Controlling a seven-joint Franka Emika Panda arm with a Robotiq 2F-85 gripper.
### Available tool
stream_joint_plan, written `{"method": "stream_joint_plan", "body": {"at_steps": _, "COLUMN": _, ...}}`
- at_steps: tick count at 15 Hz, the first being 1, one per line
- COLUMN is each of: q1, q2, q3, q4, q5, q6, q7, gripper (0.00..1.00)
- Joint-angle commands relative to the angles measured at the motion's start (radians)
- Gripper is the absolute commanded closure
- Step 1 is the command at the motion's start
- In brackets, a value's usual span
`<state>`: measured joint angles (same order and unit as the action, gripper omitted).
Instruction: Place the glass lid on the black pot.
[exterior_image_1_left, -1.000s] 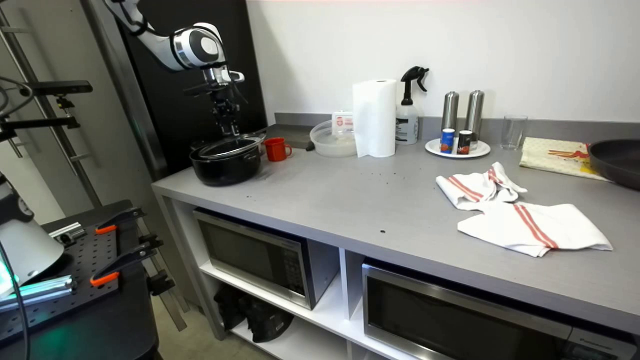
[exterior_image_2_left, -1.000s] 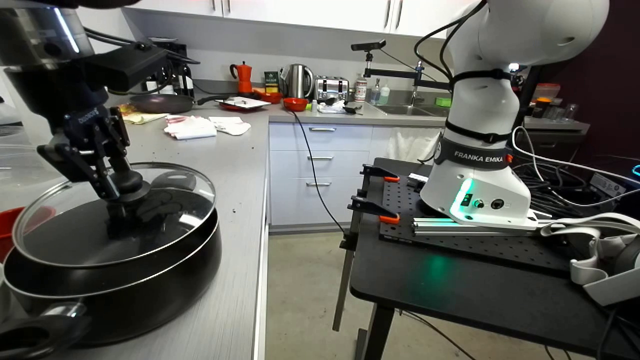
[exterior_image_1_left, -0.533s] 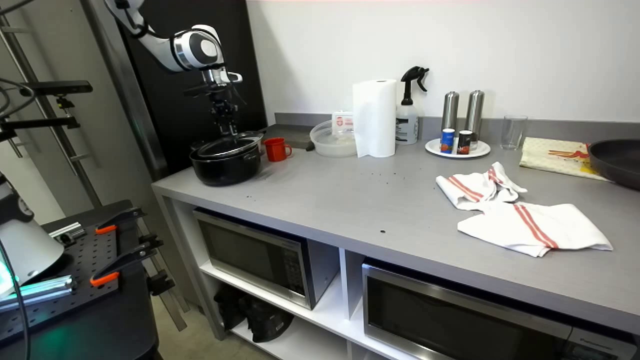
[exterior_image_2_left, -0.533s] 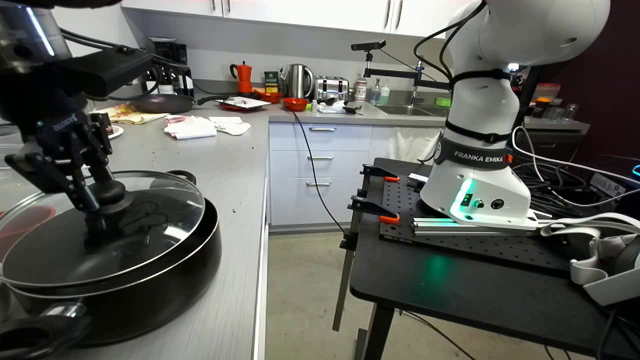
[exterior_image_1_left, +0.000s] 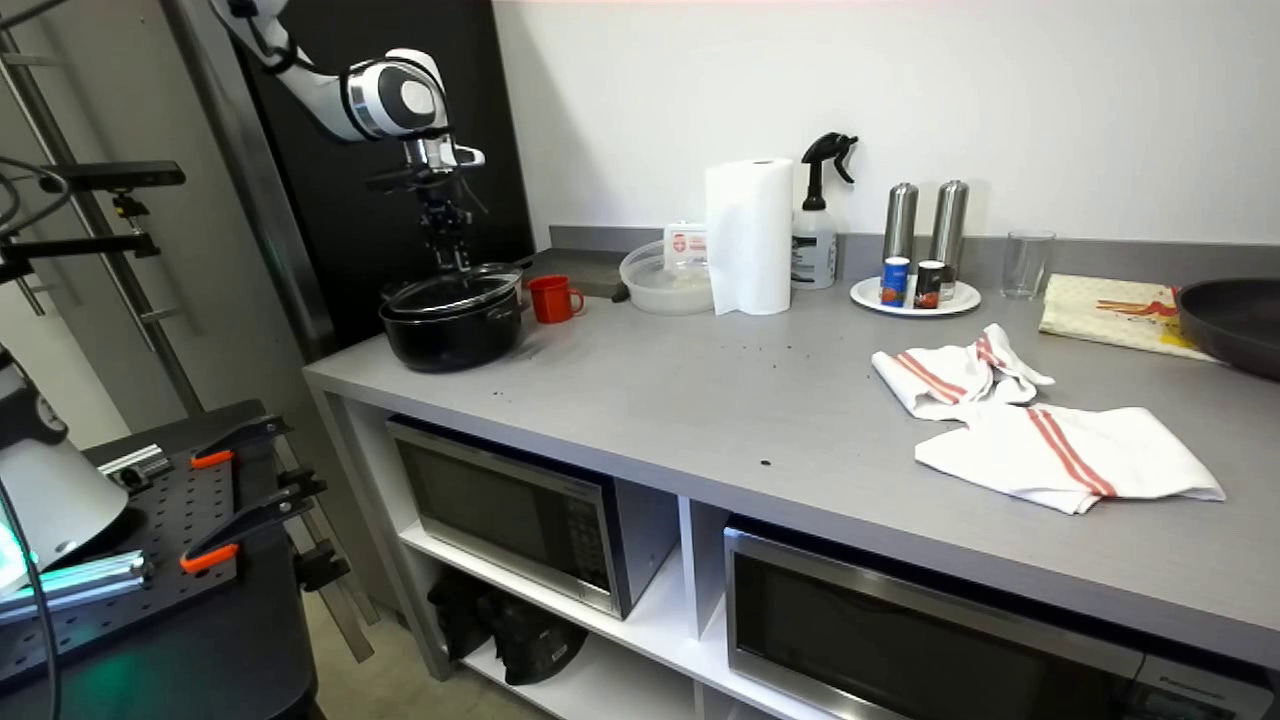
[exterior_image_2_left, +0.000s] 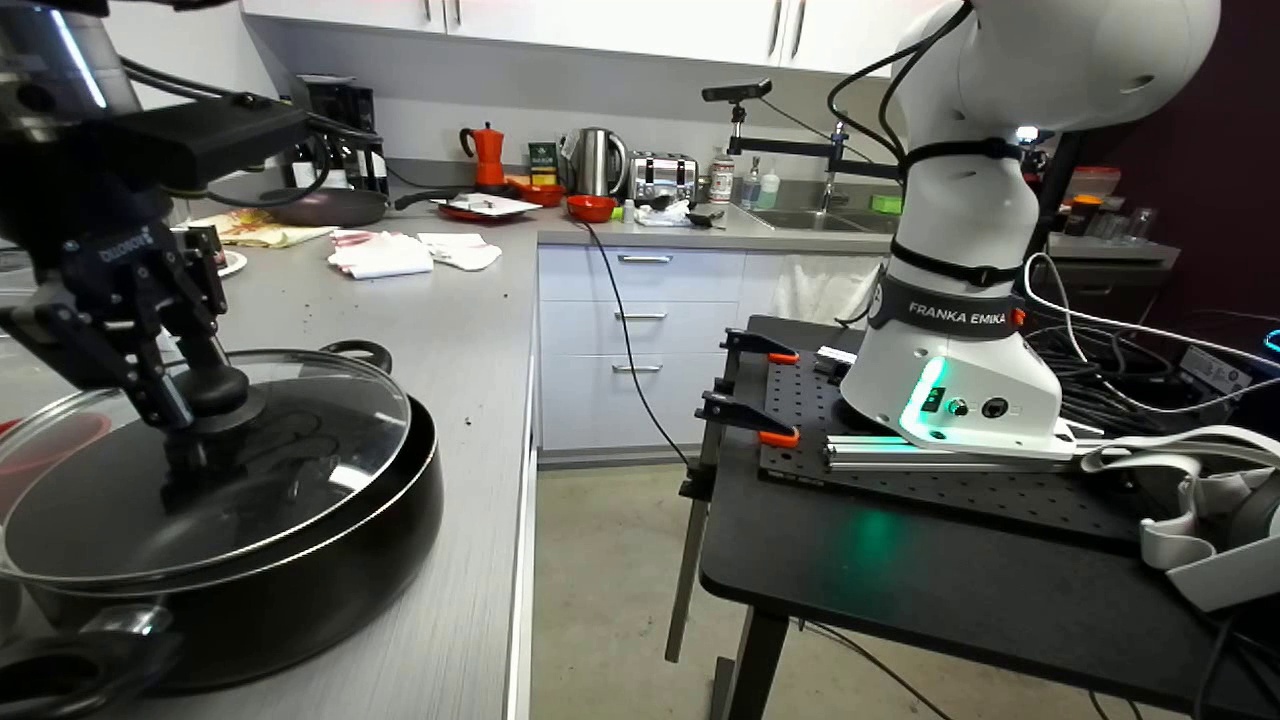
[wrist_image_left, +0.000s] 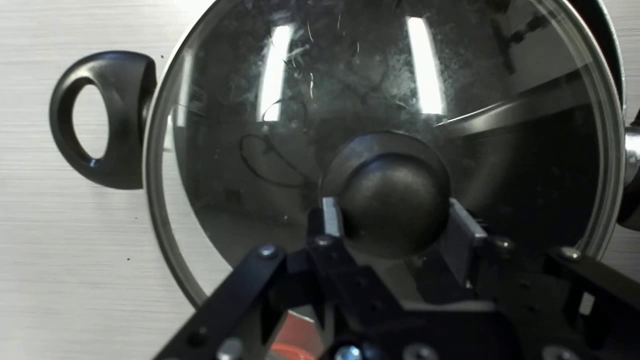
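Note:
The glass lid (exterior_image_2_left: 310, 430) hangs off-centre over the black pot (exterior_image_2_left: 330, 590), leaning a little. My gripper (wrist_image_left: 395, 220) is shut on its dark knob (wrist_image_left: 392, 185), a finger on either side. Countertop shows through the glass at the lower left of the wrist view, so the lid overhangs the pot there. At the upper right of that view a strip of pot rim (wrist_image_left: 611, 45) lies uncovered. In an exterior view the lid (exterior_image_1_left: 470, 290) appears above the pot (exterior_image_1_left: 450, 342). Whether the lid touches the rim anywhere, I cannot tell.
A red mug (exterior_image_1_left: 553, 298) stands close beside the pot. The pot's handle (wrist_image_left: 127, 120) sticks out past the lid. Farther along the counter are a clear plastic tub (exterior_image_1_left: 660, 290), a paper towel roll (exterior_image_1_left: 750, 240) and white towels (exterior_image_1_left: 1070, 450). The counter's front edge runs near the pot.
Held by the knob, the lid has shifted left and somewhat lower in the exterior view nearest the pot. Most of the sideways shift came early; since then it has sunk slightly.

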<state>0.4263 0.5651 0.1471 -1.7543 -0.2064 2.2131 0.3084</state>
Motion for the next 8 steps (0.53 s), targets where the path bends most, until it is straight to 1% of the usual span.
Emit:
{"method": "stream_joint_plan", "body": {"at_steps": 1, "q1": 0.010, "q2": -0.019, "q3": 0.005, "q4": -0.004, "q5": 0.030, "q6": -0.019, "q7": 0.040, "gripper": 0.76}}
{"method": "stream_joint_plan", "body": {"at_steps": 8, "q1": 0.019, "q2": -0.042, "q3": -0.001, "q4": -0.034, "q5": 0.028, "q6": -0.009, "q7": 0.092, "gripper": 0.76}}
